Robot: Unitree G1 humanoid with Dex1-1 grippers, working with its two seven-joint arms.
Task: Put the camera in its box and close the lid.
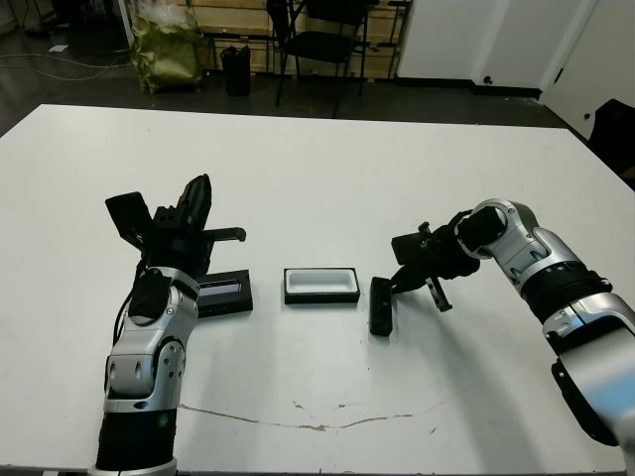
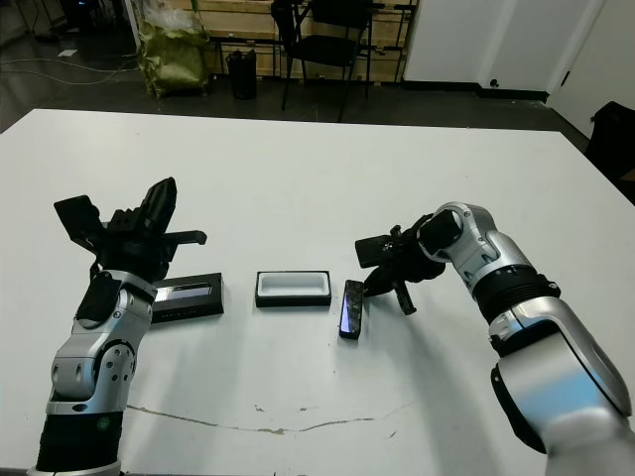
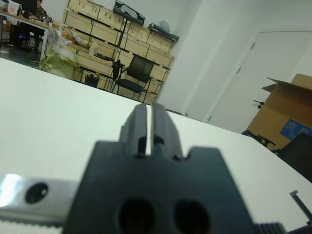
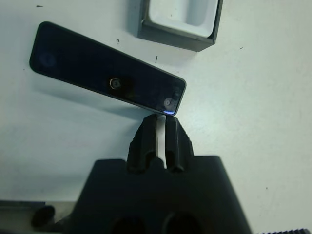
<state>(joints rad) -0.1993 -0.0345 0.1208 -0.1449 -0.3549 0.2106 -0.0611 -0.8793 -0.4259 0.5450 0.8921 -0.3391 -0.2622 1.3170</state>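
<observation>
While right pincer point(image 4: 161, 127) nears camera point(image 4: 105, 83) end, box point(image 1: 320, 286) beside

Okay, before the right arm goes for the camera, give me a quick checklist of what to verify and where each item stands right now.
1. Box open, white lining clear: ok.
2. Camera free on the table, beside the box: ok.
3. Right gripper open enough to grasp: not ok, fingers nearly together.
4. Right gripper at the camera's end: ok; contact: cannot tell.
5. Lid clear of the box, on its other side: ok.
6. Left gripper raised away from the box: ok.
</observation>
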